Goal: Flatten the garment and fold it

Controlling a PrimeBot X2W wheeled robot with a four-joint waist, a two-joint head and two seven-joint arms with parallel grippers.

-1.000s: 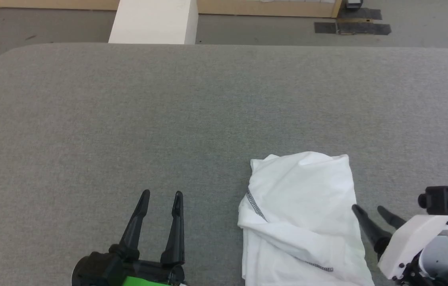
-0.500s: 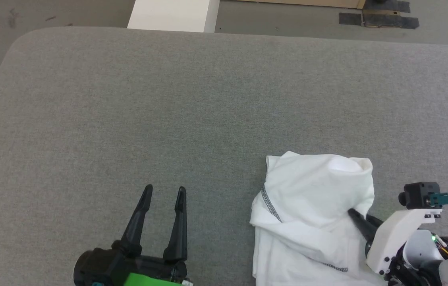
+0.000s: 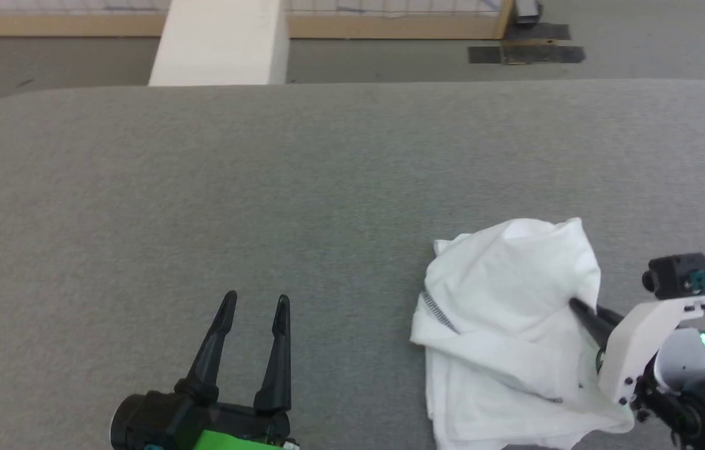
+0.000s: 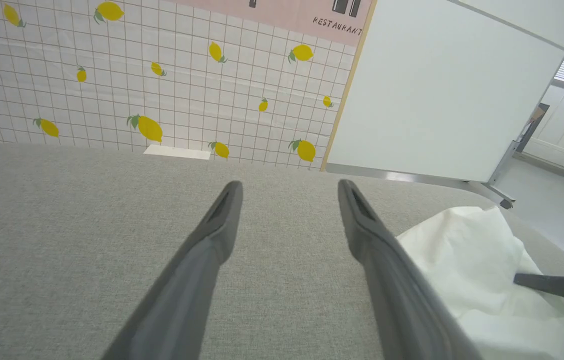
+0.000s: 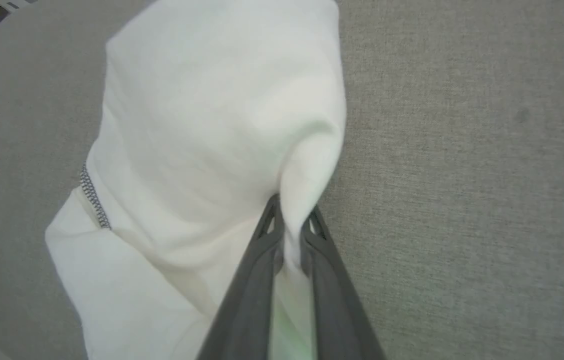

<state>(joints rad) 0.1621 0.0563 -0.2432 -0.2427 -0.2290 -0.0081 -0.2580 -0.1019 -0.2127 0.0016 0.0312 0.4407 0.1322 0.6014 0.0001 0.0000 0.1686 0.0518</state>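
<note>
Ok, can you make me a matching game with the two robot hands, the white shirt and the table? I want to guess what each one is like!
Things:
1. left gripper
2. right gripper
3. T-shirt
4. table

What it is like:
A. grey and flat
B. white and crumpled
C. open, holding nothing
D. shut, pinching a fold of cloth

Pairs: 1-C, 2-D, 3-B, 4-A.

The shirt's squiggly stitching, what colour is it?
Grey: the zigzag stitching runs along a hem of the white garment; right wrist view shows it best.
</note>
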